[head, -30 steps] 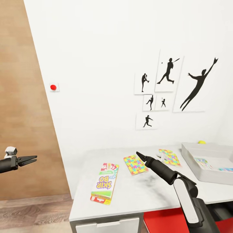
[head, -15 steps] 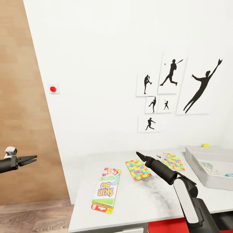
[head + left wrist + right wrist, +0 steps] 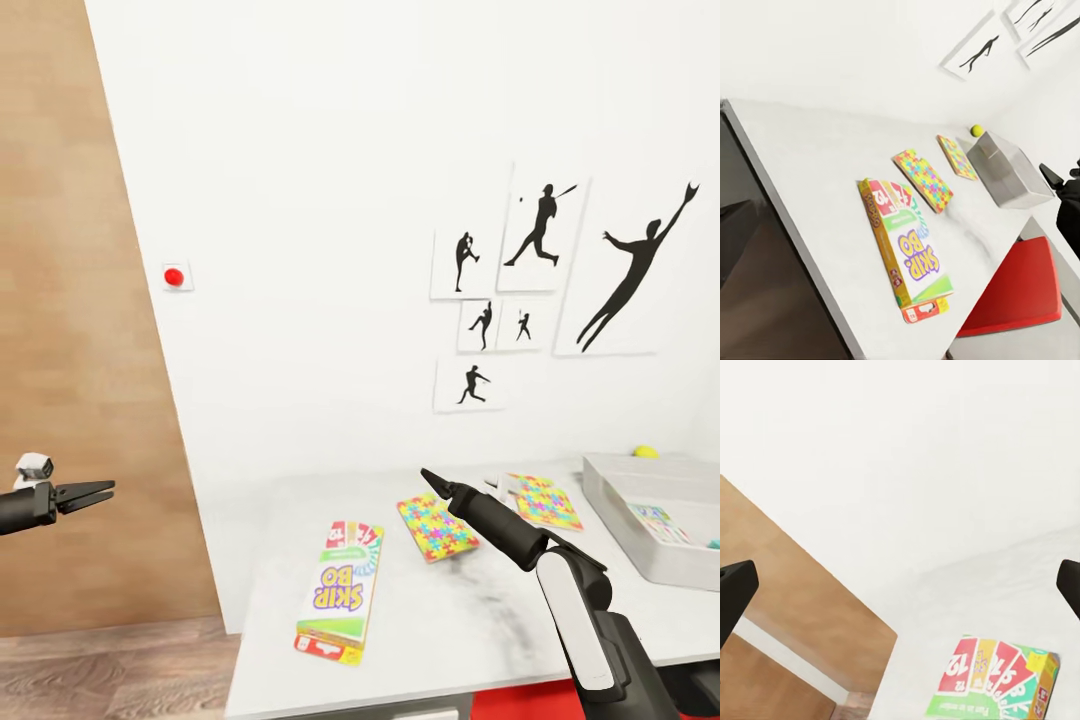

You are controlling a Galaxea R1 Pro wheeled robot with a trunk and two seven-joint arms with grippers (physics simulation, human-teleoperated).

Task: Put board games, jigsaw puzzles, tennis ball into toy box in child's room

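Desk (image 3: 450, 640): pale top, standing against the white wall, with a red chair (image 3: 1020, 292) pushed in at its front edge.
SKIP BO game (image 3: 341, 590): lies flat near the desk's front left corner, long side running front to back; also seen in the left wrist view (image 3: 904, 251) and partly in the right wrist view (image 3: 994, 679).
Jigsaw puzzles: one (image 3: 438, 526) flat at mid-desk, just beside the SKIP BO game; the other (image 3: 545, 502) flat further toward the toy box, near the back edge.
Toy box (image 3: 650, 520): grey bin at the desk's right end, with flat colourful boxes lying inside.
Tennis ball (image 3: 646, 452): on the desk at the back edge, behind the toy box.
Left gripper (image 3: 95, 491): off the desk's left side, over the floor, fingers slightly spread, empty.
Right gripper (image 3: 432, 482): above the mid-desk puzzle, tips looking pressed together in the head view, though its fingertips stand well apart at the edges of its own wrist view; I cannot tell which; nothing held.
Wall: black silhouette pictures (image 3: 545, 280) and a red button (image 3: 174, 276).
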